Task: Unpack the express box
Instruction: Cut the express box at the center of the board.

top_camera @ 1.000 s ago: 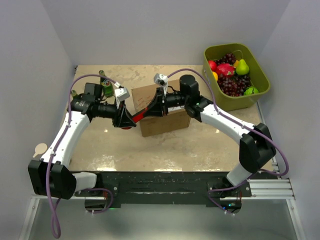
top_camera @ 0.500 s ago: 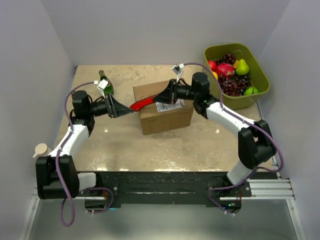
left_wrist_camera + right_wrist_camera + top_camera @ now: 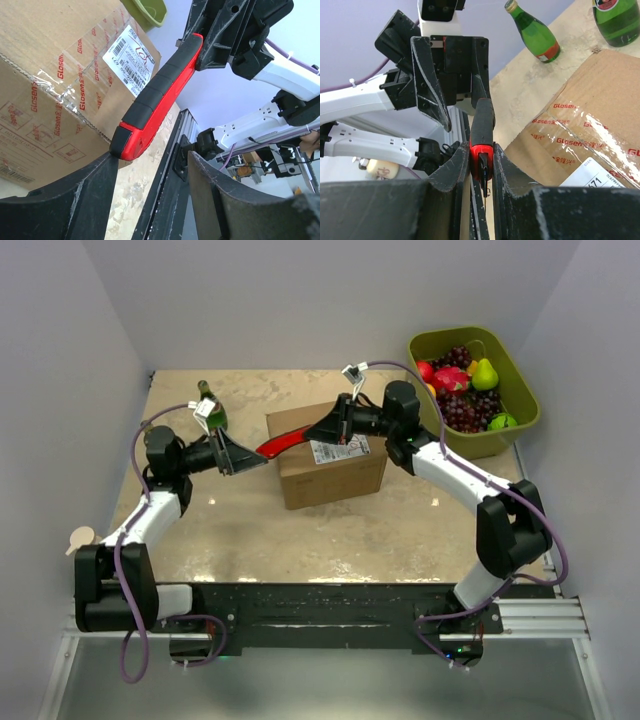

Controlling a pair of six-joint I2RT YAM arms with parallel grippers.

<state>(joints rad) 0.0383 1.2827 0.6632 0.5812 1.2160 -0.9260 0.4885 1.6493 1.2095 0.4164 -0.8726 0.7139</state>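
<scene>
The left arm runs up along the table's left edge, elbow low, and its wrist turns in toward the middle of the table. The left claw [image 3: 250, 458] points right, level with the table. Its jaws stand well apart and hold nothing. In the left wrist view the black butt of a red utility knife [image 3: 290, 443] sits right at the tip of one finger [image 3: 75, 200], but I cannot tell whether they touch.

The right arm rises from the near right corner, bends at a high elbow by the right edge, and stretches back toward the table's centre. The right claw [image 3: 325, 430] points left and slightly down, and its jaws are pinched tight on the front end of the knife. The handle runs from it toward the left claw.

The express box [image 3: 335, 475] sits on the table [image 3: 330, 530] near its middle, a little toward the far edge. It is sealed with clear tape, and a white label [image 3: 335, 451] faces up. The right claw hangs over the box's top, above its far left part. The left claw is just off the box's left side, clear of the cardboard. The knife bridges the middle of the box's left edge between the two claws.

A green bottle [image 3: 207, 405] stands toward the far left corner, and an olive fruit tub [image 3: 465, 445] is at the far right corner.
</scene>
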